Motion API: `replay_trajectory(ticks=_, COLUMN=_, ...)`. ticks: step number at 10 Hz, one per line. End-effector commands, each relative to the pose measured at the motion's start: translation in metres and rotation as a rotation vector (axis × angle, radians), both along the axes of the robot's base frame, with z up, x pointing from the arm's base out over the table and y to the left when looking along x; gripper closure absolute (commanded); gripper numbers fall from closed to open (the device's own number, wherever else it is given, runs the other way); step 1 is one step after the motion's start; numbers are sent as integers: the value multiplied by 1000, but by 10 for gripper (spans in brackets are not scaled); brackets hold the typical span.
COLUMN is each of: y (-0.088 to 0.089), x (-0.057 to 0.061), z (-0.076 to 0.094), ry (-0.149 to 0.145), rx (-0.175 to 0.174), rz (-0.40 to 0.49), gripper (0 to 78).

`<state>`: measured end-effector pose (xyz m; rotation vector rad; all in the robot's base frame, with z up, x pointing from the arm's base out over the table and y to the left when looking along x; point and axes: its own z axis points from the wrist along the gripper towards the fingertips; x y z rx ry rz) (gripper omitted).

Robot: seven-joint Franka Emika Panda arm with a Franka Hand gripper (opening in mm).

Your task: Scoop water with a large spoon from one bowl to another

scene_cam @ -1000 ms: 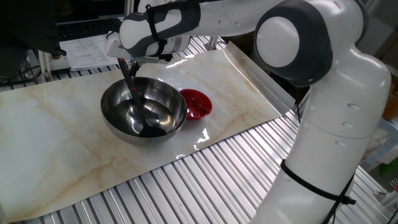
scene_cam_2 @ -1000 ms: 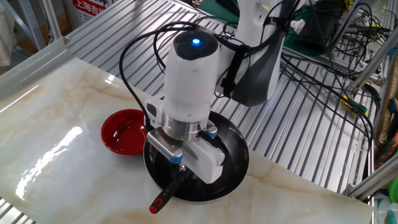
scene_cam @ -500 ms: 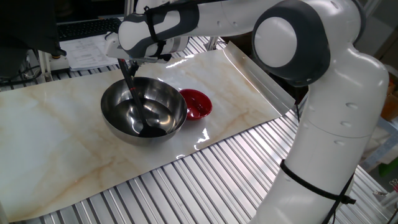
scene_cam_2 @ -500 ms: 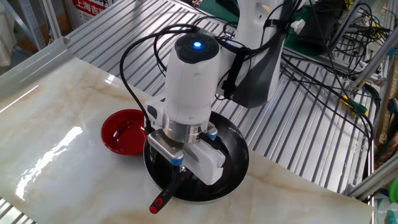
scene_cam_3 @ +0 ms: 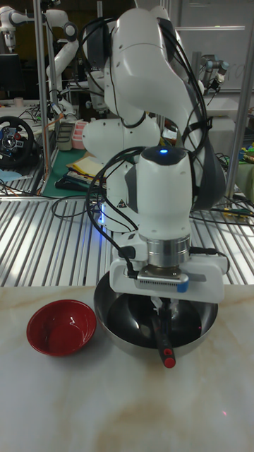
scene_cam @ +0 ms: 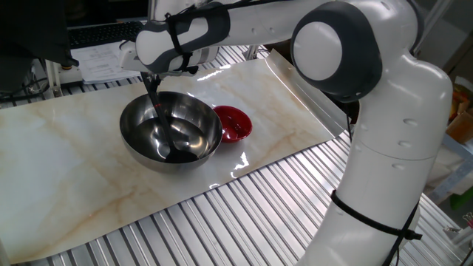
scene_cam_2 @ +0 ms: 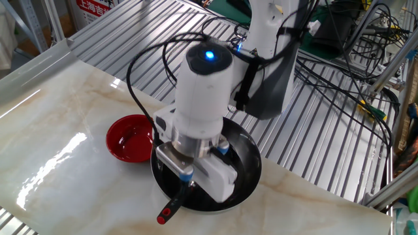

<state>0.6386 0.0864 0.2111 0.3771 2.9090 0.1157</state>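
The large steel bowl (scene_cam: 140, 137) stands on the marble sheet, with the small red bowl (scene_cam: 233, 123) touching its right side. My gripper (scene_cam: 151, 76) hangs over the steel bowl's far rim, shut on the handle of the black large spoon (scene_cam: 160, 118). The spoon's scoop (scene_cam: 177, 152) rests low inside the steel bowl. In the tall fixed view the spoon's handle (scene_cam_3: 161, 330) sticks out towards the camera below the gripper (scene_cam_3: 161, 298), ending in a red mark (scene_cam_3: 168, 361). Water shows only as glints in the steel bowl (scene_cam_2: 252, 164). The red bowl (scene_cam_2: 130, 138) lies left of it.
The marble sheet (scene_cam: 66, 162) lies on a slatted metal table (scene_cam: 244, 214), and its right edge curls up (scene_cam: 310, 96). Papers and a keyboard (scene_cam: 103, 44) sit behind it. Cables and gear (scene_cam_2: 353, 59) crowd the back in the other fixed view.
The wrist has leaned slightly and shifted a little over the steel bowl. The spoon stays held, with its scoop still down in the bowl.
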Motion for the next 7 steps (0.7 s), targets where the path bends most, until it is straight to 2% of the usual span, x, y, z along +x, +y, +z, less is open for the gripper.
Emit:
replay_trajectory(ticks=1, y=0, x=1, z=2, ry=-1, rx=1, rz=10, gripper=776)
replay_trajectory(ticks=2, y=0, x=1, z=2, ry=0, rx=1, rz=12, gripper=776)
replay_trajectory(ticks=3, y=0, x=1, z=2, ry=0, rx=1, rz=12, gripper=1)
replay_trajectory(ticks=7, y=0, x=1, z=2, ry=0, rx=1, rz=12, gripper=1)
